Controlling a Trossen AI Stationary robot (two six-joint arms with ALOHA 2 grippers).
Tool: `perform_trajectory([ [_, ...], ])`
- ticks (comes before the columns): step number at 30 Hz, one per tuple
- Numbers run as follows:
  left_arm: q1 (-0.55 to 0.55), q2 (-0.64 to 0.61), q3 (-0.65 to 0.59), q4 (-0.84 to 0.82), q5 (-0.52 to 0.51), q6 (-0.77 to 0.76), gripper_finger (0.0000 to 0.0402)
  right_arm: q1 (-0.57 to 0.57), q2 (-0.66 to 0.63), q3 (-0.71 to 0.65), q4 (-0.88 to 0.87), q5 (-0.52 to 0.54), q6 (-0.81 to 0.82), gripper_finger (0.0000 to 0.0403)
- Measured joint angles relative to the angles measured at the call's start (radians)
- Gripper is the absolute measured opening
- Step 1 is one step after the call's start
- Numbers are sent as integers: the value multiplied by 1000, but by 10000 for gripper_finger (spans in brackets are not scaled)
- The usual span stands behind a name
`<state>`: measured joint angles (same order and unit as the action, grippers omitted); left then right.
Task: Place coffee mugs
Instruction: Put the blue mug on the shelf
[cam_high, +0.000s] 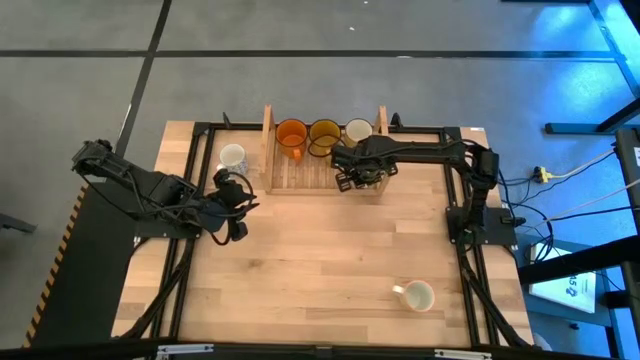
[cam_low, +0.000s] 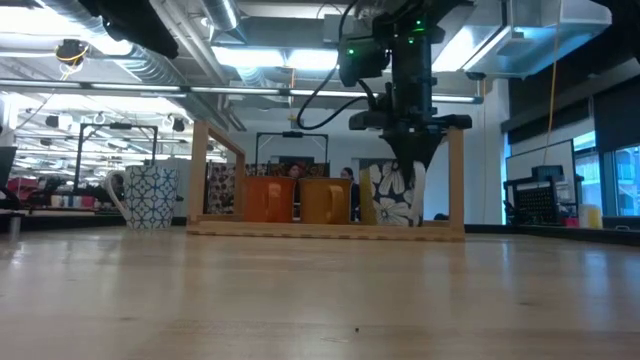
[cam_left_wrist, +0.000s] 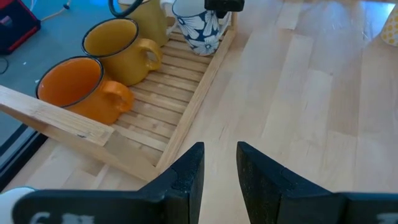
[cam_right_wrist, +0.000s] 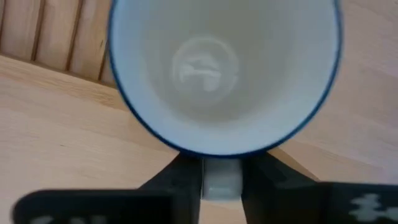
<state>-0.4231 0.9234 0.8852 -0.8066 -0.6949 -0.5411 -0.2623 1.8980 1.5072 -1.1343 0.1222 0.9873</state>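
1. A wooden slatted tray (cam_high: 300, 172) with upright end posts is being seen at the far edge of the pale butcher-block table (cam_high: 320, 270).
2. A row is being formed at the tray's far side: a translucent orange mug (cam_high: 291, 133), an amber-yellow mug (cam_high: 324, 134) and a yellow mug with a cream inside (cam_high: 359, 130) — handles facing the table's near side.
3. A white mug with a dark flower pattern (cam_low: 397, 194) is being held by its handle in the right gripper (cam_high: 358, 176), over the tray's right end; whether its base is touching the slats cannot be told. In the right wrist view its round, glossy white interior and thin blue rim (cam_right_wrist: 225, 74) are being shown, the fingers closed on the handle.
4. The left gripper (cam_left_wrist: 219, 163) is being held near the tray's left end, above bare wood, its fingers slightly parted with nothing between them.
5. A white mug with a blue lattice pattern (cam_low: 150, 197) is standing upright on the table just left of the tray.
6. A cream mug (cam_high: 416, 295) with yellow dots is standing well apart — near the table's front right.
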Motion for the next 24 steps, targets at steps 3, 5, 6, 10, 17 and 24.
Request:
perform_trajectory([
  [3, 0, 0, 0, 0, 0, 1, 88, 0, 0, 0, 0, 2, 1, 96],
  [5, 0, 0, 0, 0, 0, 1, 88, 0, 1, 0, 0, 2, 0, 102],
  [6, 0, 0, 0, 0, 0, 1, 88, 0, 1, 0, 1, 2, 0, 104],
  [10, 0, 0, 0, 0, 0, 2, 88, 1, 2, -1, 1, 23, 1, 106],
  [17, 0, 0, 0, 0, 0, 2, 88, 1, 4, 4, -8, 40, 1, 118],
  [24, 0, 0, 0, 0, 1, 2, 88, 44, 6, 145, -116, 120, -78, 156],
])
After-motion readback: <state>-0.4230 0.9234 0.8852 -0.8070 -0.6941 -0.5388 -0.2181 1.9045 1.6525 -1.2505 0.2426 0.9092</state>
